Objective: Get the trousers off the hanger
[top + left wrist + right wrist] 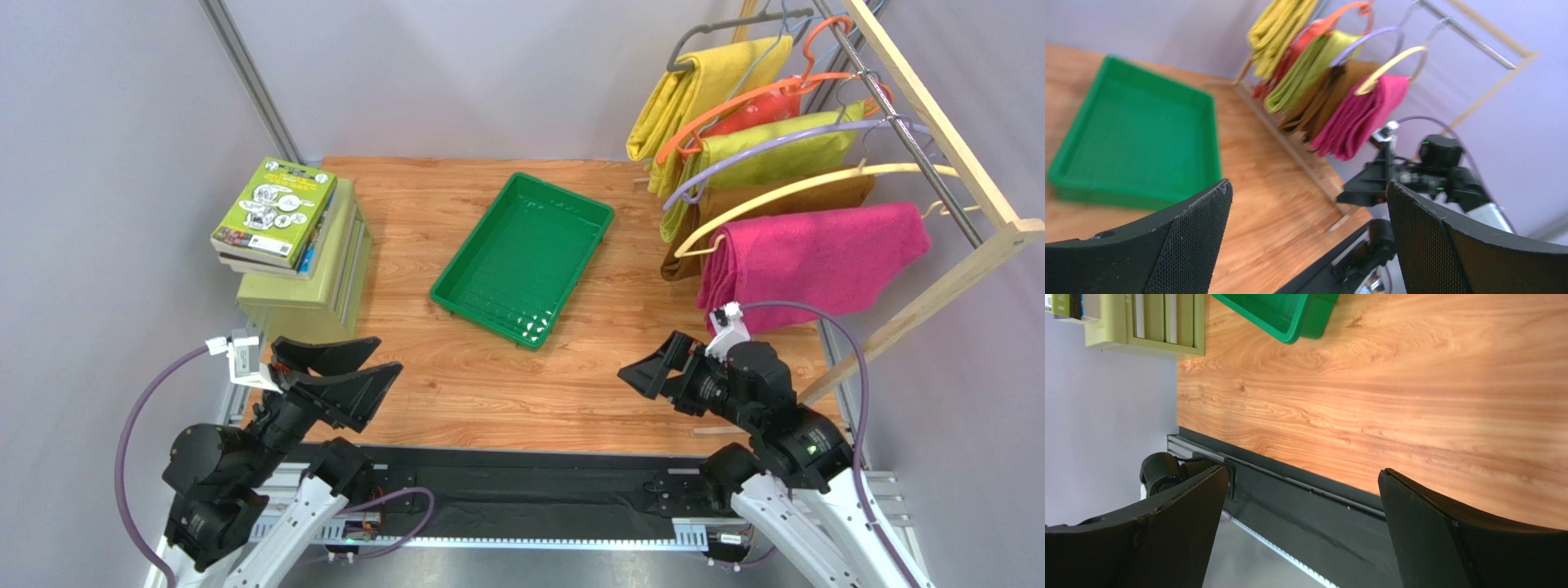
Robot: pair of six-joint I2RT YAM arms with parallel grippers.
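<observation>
Noted left pincer (378,359) and right pincer (644,363) both spread and empty, high above near edge of tabletop (589,380). Found trousers (816,257) farther back at right, draped over hanger (785,188) hooked on rail (914,141), just in front of brown garment (846,192). Judged risks: dragging hanger off rail by tugging fabric sideways; catching brown garment through a loose grab.

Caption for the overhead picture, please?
Pink trousers hang on a cream hanger, nearest on the rack; green tray on the table.
</observation>
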